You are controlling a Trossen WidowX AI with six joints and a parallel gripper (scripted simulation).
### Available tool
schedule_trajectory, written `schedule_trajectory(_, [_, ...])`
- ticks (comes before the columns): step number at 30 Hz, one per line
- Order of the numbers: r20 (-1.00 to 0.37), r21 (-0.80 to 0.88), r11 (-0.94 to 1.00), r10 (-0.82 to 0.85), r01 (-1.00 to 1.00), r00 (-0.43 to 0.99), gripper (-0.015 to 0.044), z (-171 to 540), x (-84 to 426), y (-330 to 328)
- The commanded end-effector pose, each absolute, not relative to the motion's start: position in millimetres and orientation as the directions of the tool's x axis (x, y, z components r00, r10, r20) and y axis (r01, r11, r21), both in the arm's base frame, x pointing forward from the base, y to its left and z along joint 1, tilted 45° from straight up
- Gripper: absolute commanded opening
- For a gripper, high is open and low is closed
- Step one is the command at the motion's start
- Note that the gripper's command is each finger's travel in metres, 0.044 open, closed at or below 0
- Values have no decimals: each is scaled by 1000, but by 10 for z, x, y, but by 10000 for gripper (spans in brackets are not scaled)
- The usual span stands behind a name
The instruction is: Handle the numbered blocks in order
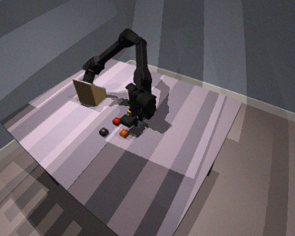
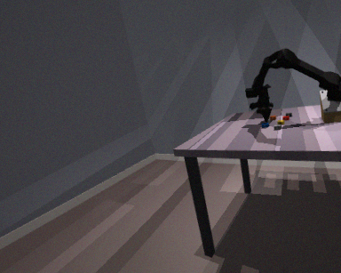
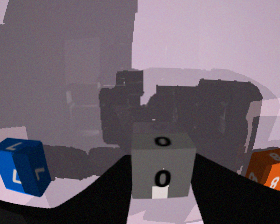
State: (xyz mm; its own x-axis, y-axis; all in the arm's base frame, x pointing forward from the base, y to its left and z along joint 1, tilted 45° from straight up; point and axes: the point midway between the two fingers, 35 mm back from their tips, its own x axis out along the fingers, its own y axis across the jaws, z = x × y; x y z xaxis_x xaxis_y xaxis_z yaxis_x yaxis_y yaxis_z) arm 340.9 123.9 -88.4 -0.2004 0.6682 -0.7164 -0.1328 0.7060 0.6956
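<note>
My gripper is shut on a grey block showing 0. The block is upright between the fingertips at table height or very near it; whether it touches the table cannot be told. A blue block showing 7 is on the left in the wrist view. An orange block showing 8 is on the right. A red block, a yellow block, a black block and another grey block have unreadable digits.
A box with tan sides stands on the table by the arm's base. The blue and orange blocks stand on either side of the fingers. Shadows of the arm fall across the table.
</note>
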Motion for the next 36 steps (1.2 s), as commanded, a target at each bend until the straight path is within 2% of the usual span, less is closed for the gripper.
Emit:
schedule_trajectory(1, [-719,693,709,666,-134,-199,120,-860,3414,1217])
schedule_trajectory(36, [-715,697,706,670,-128,-199,120,-885,3416,1242])
